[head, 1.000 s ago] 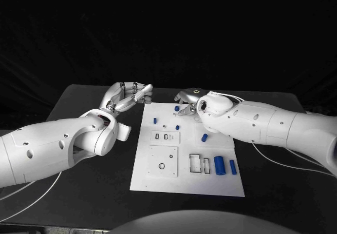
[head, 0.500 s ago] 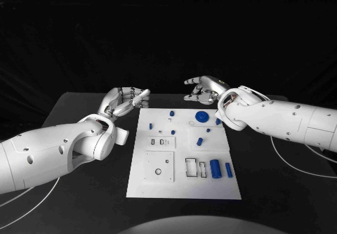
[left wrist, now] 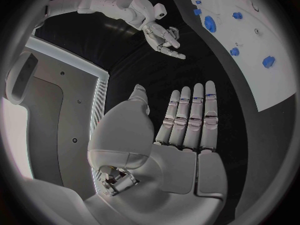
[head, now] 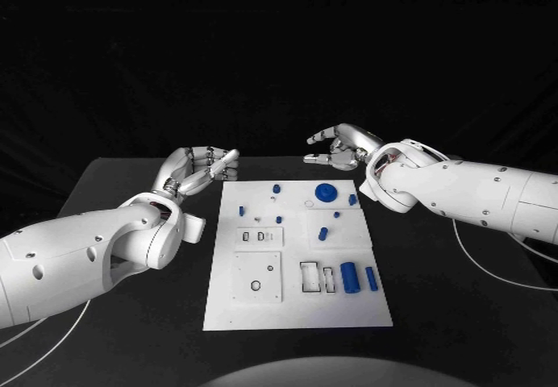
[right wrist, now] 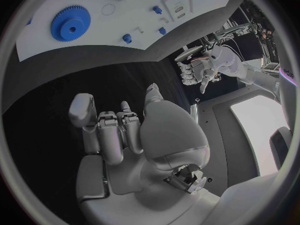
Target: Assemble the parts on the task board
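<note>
The task board (head: 297, 266) lies in the middle of the black table (head: 116, 181); a blue gear (head: 326, 192) sits near its far edge, while a blue cylinder (head: 349, 278) and smaller blue pieces lie loose near its right edge, so assembly appears largely unfinished. The left hand (head: 200, 167) and the right hand (head: 339, 147) hover off the board's far corners, fingers apart, holding nothing.
</note>
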Motion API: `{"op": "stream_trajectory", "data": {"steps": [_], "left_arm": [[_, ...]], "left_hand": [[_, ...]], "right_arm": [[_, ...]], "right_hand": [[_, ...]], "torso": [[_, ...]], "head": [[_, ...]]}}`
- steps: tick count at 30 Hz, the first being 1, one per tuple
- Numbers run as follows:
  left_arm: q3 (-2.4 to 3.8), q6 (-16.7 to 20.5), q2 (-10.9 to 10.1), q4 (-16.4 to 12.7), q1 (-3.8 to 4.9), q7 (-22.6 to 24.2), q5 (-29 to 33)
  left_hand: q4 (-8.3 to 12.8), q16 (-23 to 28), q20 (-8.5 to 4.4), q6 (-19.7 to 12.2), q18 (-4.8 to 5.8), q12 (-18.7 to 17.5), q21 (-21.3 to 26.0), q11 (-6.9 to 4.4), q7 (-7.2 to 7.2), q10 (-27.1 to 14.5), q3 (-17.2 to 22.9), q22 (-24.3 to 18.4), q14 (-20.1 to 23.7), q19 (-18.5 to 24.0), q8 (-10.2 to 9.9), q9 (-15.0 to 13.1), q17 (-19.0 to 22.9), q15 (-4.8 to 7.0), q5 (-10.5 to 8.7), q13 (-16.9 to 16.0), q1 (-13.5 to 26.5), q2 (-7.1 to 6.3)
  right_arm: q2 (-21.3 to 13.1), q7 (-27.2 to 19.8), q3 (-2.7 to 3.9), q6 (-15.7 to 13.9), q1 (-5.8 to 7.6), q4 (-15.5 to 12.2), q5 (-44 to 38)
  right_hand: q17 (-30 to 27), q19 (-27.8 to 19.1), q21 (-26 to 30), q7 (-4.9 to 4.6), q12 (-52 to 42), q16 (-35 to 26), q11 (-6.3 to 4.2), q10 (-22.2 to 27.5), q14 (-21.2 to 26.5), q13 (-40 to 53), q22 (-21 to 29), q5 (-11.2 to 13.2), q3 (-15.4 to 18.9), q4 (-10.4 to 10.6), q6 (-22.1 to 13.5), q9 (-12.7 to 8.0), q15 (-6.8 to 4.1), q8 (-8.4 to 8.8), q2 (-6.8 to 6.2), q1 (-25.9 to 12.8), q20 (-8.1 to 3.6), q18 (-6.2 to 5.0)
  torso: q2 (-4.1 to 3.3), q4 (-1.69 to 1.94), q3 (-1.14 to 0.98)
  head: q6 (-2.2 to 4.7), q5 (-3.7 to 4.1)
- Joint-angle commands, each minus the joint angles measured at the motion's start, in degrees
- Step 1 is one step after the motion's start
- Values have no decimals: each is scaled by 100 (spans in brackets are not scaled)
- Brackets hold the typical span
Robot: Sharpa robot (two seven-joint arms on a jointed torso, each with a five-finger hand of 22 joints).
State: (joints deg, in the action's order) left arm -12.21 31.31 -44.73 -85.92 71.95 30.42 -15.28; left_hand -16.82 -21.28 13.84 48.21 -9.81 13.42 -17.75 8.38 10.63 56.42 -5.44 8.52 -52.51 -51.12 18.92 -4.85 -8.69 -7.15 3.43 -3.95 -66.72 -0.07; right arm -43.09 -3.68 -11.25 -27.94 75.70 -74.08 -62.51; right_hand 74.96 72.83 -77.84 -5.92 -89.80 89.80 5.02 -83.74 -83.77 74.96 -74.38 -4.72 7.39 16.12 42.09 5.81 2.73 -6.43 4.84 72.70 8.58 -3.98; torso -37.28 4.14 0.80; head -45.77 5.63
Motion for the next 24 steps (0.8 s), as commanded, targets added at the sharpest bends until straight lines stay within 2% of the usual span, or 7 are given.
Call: {"op": "stream_trajectory", "data": {"steps": [1,5,6,9,13,20,24], "left_arm": [[3,-39,4,-16,1,37,-25],[3,-43,11,-7,1,38,-24],[3,-46,13,-7,1,38,-24],[3,-57,26,0,1,38,-24],[3,-68,38,8,1,38,-24],[3,-83,49,29,0,33,-24],[2,-83,39,32,-2,31,-24]], "left_hand": [[10,36,-14,38,-65,-39,35,-16,8,38,-37,-7,26,33,-21,-5,-8,5,17,-7,0,49],[10,36,-14,38,-65,-39,35,-16,8,38,-37,-7,26,33,-21,-5,-8,5,17,-7,0,49],[10,36,-14,38,-65,-39,35,-16,8,38,-37,-7,26,33,-21,-5,-8,5,17,-7,0,49],[10,36,-14,38,-65,-39,35,-16,8,38,-37,-7,26,33,-21,-5,-8,5,17,-7,0,49],[10,37,-12,47,-65,-40,39,-16,7,42,-41,-10,31,39,-36,-8,-14,4,18,-7,-9,69],[10,37,-12,47,-65,-40,39,-16,7,42,-41,-10,31,39,-36,-8,-14,4,18,-7,-9,69],[10,37,-11,52,-65,-40,40,-17,6,44,-44,-12,33,42,-43,-9,-16,4,19,-8,-12,77]], "right_arm": [[-29,422,-2,182,-1,51,-223],[-51,650,-5,164,-8,75,-478],[-55,706,-5,155,-10,78,-587],[-62,896,-6,187,-18,85,-984],[-51,1196,-6,352,-54,108,-1456],[41,1489,-6,553,-194,250,-1825],[93,1601,-5,615,-267,319,-1954]], "right_hand": [[1504,713,-577,-101,-20,20,-12,-626,-623,1504,-902,-147,70,1,169,50,2,-19,-77,-106,7,169],[1504,1687,-1198,-236,-20,20,-43,-626,-623,1504,-1544,-337,28,-63,420,147,-20,-135,-249,-73,7,390],[1504,1717,-1216,-276,-20,20,-43,-626,-623,1504,-1562,-411,-16,-95,525,190,-29,-187,-341,-50,18,398],[1504,1717,-1216,-273,-20,20,-23,-626,-623,1504,-1562,-635,-240,-175,704,275,-39,-270,-511,50,14,398],[1504,1717,-1216,-284,-20,20,44,-626,-623,1504,-1562,-1134,-520,-316,806,332,-68,-303,-679,228,-8,398],[1504,1717,-1216,-276,-20,20,37,-626,-623,1504,-1562,-1182,-883,-457,996,406,-76,-341,-848,366,-20,398],[1504,1717,-1216,-240,-20,20,5,-626,-623,1504,-1562,-1173,-1010,-508,1111,428,-99,-346,-951,422,-37,398]], "torso": [[-4,-6,9],[-5,1,2],[-5,2,2],[-4,-2,0],[-5,1,-2],[9,-2,-7],[-8,-7,-9]], "head": [[-5,43],[-10,80],[-10,84],[-12,111],[-6,140],[-47,131],[-36,133]]}}
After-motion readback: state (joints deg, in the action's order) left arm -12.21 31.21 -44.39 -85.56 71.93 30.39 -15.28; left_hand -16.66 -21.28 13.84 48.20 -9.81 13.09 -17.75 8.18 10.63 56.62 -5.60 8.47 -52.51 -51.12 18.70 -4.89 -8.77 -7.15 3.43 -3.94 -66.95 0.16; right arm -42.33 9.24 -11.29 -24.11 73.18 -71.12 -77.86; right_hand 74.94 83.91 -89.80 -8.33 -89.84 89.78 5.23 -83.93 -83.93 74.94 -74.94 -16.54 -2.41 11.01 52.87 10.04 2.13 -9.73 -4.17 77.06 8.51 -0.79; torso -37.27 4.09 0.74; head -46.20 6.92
